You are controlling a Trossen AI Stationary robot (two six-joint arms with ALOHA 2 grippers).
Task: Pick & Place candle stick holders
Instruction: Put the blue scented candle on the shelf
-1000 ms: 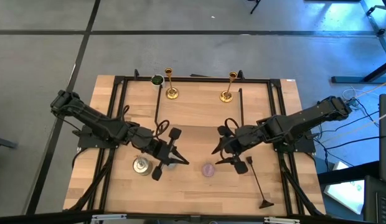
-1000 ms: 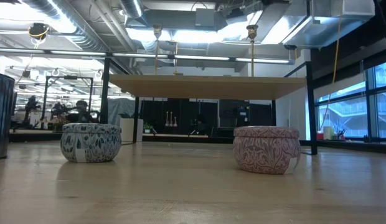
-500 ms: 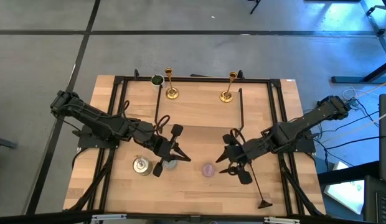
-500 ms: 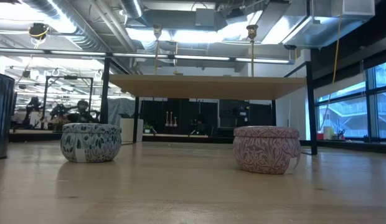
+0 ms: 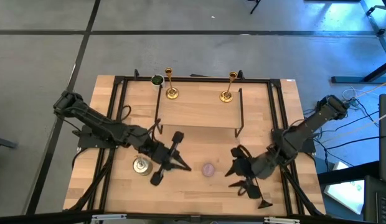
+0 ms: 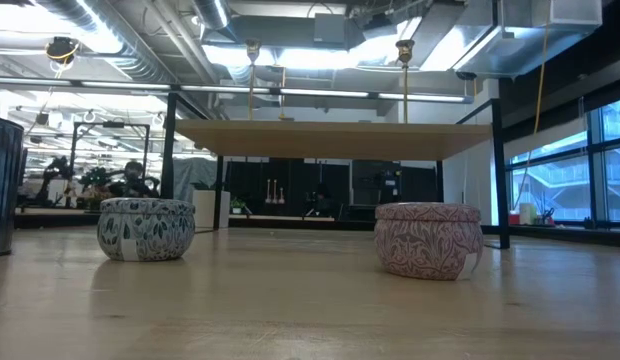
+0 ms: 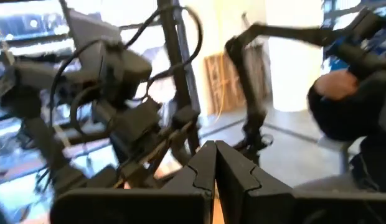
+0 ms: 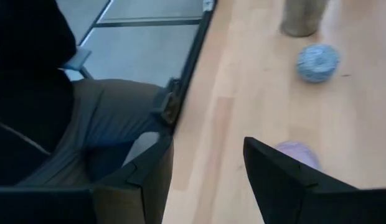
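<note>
Two gold candle stick holders [image 5: 171,93] [image 5: 226,95] stand upright on their round bases on a raised wooden shelf [image 5: 199,112] at the table's far side. Their cup tops show in the low view [image 6: 252,47] [image 6: 404,47]. My left gripper [image 5: 183,165] is shut and empty, raised over the table's near left part, beside a silver tin [image 5: 141,165]. My right gripper [image 5: 233,174] is open and empty near the table's near right part, right of a pink candle [image 5: 208,169]. Both grippers are far from the holders.
A blue-grey candle [image 6: 146,228] and the pink candle [image 6: 428,238] sit on the table in front of the shelf; both also show in the right wrist view [image 8: 317,62] [image 8: 296,152]. A black frame [image 5: 118,124] runs around the table. A person sits at the near edge [image 8: 50,106].
My right gripper has drawn back from the table's middle toward the near and right edges, passing to the right of the pink candle. The candles, the tin and the candle stick holders have stayed in place.
</note>
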